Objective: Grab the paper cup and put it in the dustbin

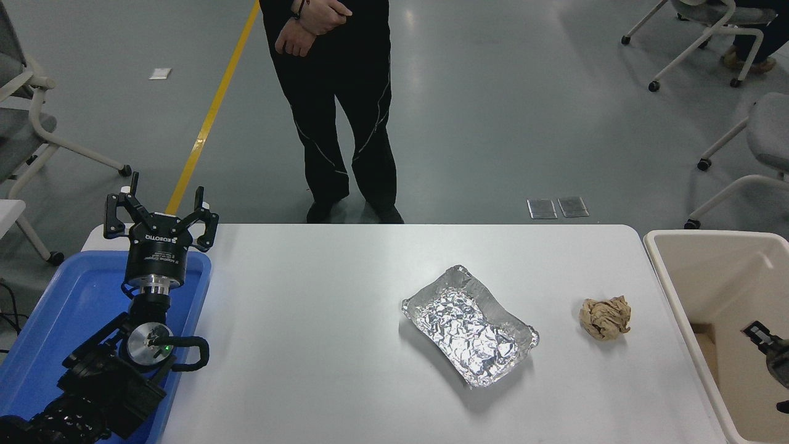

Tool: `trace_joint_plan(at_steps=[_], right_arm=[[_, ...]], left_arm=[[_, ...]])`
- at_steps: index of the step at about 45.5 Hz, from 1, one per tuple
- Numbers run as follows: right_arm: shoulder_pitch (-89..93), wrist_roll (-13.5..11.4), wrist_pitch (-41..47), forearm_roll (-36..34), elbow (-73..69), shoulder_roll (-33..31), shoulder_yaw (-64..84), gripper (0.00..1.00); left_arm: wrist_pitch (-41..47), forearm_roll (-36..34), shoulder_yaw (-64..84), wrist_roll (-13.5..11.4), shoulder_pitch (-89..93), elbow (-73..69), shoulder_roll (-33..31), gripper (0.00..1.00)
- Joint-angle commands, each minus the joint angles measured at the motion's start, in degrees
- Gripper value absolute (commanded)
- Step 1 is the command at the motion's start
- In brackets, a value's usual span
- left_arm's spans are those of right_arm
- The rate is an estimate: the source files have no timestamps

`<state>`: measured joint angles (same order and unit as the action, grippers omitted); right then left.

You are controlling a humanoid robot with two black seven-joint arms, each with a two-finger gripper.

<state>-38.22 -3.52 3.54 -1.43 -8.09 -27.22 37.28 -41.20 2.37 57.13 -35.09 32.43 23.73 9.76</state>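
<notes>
The beige dustbin [709,235] stands at the table's right end, cut off by the picture's edge. Only a small black part of my right gripper [766,341] shows, at the right edge inside the bin's outline; I cannot see how its fingers stand. The paper cup is not in view anywhere on the table or in the visible part of the bin. My left gripper [160,213] is parked open and empty over the far end of the blue tray at the lower left.
A crinkled foil tray [470,324] lies mid-table. A crumpled brown paper ball [606,317] lies near the bin. The blue tray [74,296] is at the left edge. A person [336,105] stands at the far side. Office chairs stand around.
</notes>
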Motion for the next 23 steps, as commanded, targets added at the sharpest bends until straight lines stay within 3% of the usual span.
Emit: trace_joint_plan(at_steps=[1,9,17,23], right_arm=[[-12.04,0.18,1.12,1.25,-12.36,-6.0,5.95,1.0],[-31.8,0.18,1.12,6.08,-34.15,-11.98,17.45,1.0],[-55.36,0.18,1.55,8.1,-55.43,-12.07,31.61,1.0],[-70.57,0.18,7.87,8.72,-68.79,-11.8,35.22,1.0]], left_arm=[[-0.03,0.0,0.0,0.02,0.0,0.0,0.0,0.99],[-0.03,0.0,0.0,0.02,0.0,0.0,0.0,0.99],[-0.03,0.0,0.0,0.02,0.0,0.09,0.0,0.99],[-0.03,0.0,0.0,0.02,0.0,0.09,0.0,0.99]])
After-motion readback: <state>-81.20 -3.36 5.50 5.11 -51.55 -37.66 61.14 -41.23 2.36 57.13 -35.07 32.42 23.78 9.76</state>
